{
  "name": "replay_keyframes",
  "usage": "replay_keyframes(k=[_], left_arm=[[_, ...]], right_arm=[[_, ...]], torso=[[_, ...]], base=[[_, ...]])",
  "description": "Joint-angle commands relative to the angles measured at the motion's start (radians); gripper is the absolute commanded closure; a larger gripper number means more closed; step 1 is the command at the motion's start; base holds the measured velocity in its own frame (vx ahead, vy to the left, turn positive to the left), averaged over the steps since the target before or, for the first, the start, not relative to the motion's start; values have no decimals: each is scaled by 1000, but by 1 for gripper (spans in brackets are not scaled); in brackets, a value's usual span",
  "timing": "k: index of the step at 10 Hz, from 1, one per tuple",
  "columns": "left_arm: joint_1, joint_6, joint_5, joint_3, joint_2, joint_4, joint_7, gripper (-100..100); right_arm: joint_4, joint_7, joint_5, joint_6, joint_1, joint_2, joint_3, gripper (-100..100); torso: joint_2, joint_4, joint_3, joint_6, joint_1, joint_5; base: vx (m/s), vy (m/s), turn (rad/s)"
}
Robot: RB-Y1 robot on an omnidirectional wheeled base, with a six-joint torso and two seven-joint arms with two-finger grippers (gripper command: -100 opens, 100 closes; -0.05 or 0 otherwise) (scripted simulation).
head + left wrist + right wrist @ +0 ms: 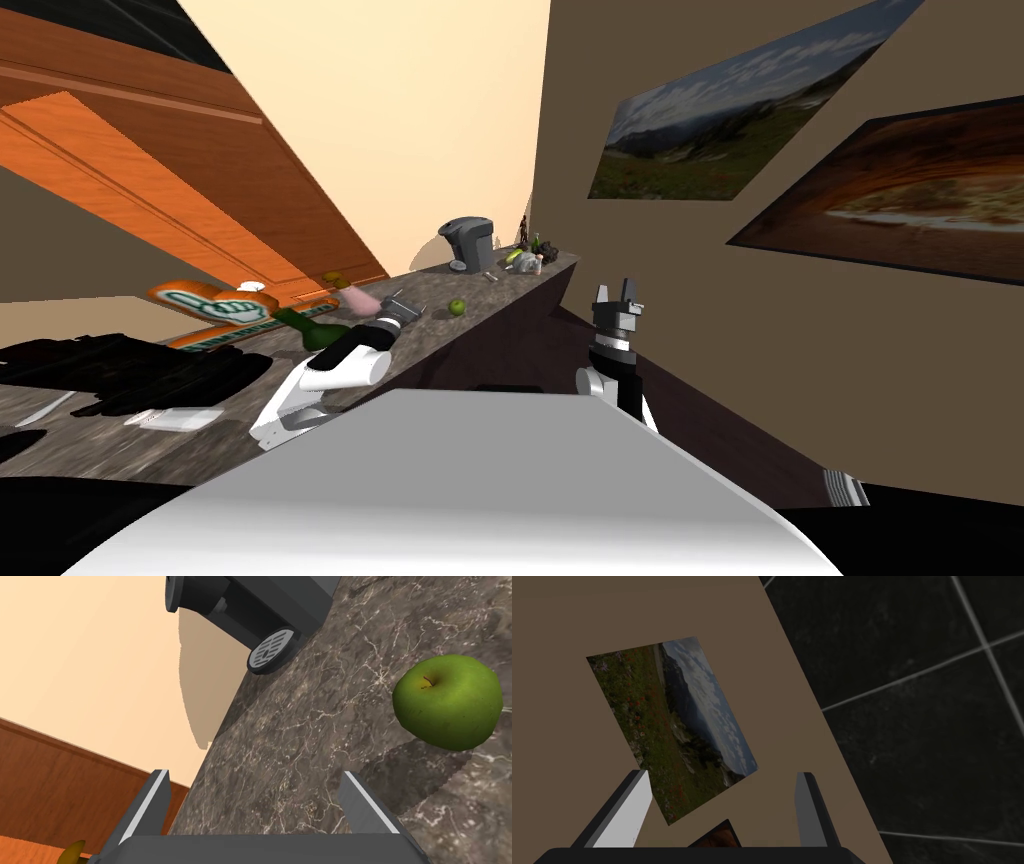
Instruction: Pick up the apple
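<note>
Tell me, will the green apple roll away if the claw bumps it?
Probably yes: the apple is round and sits loose on the flat marbled counter, so a nudge may roll it. Its skin looks smooth, so the open left claw could slip unless it squeezes the middle.

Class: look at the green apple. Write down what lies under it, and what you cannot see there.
The apple rests on the dark veined countertop, with its shadow spreading beside it. The patch directly beneath is covered by the apple itself.
</note>
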Motion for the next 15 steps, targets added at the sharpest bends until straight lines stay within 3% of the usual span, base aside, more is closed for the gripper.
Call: replay_keyframes(k=[1, 2, 3, 5, 6, 8, 9, 11, 12, 14, 15], left_arm=[[-7, 50, 6, 4, 1, 0, 23, -100], [-7, 79, 6, 4, 1, 0, 23, -100], [-17, 106, 26, 17, 10, 3, 65, -100], [-17, 161, 26, 17, 10, 3, 65, -100], [-27, 191, 46, 30, 19, 5, 106, -100], [-27, 246, 46, 30, 19, 5, 106, -100], [-37, 273, 66, 43, 27, 8, 147, -100], [-37, 327, 66, 43, 27, 8, 147, -100], [-47, 356, 85, 56, 36, 11, 187, -100], [-47, 407, 85, 56, 36, 11, 187, -100], [-58, 441, 103, 68, 45, 14, 226, -100]], right_arm=[[0, 0, 0, 0, 0, 0, 0, 0], [0, 0, 0, 0, 0, 0, 0, 0], [0, 0, 0, 0, 0, 0, 0, 0], [0, 0, 0, 0, 0, 0, 0, 0], [0, 0, 0, 0, 0, 0, 0, 0], [0, 0, 0, 0, 0, 0, 0, 0], [0, 0, 0, 0, 0, 0, 0, 0], [0, 0, 0, 0, 0, 0, 0, 0], [0, 0, 0, 0, 0, 0, 0, 0], [0, 0, 0, 0, 0, 0, 0, 0], [0, 0, 0, 0, 0, 0, 0, 0]], torso=[[0, 0, 0, 0, 0, 0], [0, 0, 0, 0, 0, 0], [1, 0, 0, 0, 0, 0], [0, 0, 0, 0, -1, 0], [1, 0, 0, 0, 0, 0], [0, 0, 0, 0, 0, 0], [0, 0, 0, 0, 0, 0], [0, 0, 0, 0, 0, 0], [0, 0, 0, 0, 0, 0], [0, 0, 0, 0, 0, 0], [0, 0, 0, 0, 0, 0]], base=[[29, -26, -14], [12, -15, 3], [20, -31, -30], [19, -22, -4], [29, -28, -26], [23, -22, -7], [26, -22, -33], [26, -17, -3], [31, -20, -23], [25, -21, -9], [33, -21, -25]])
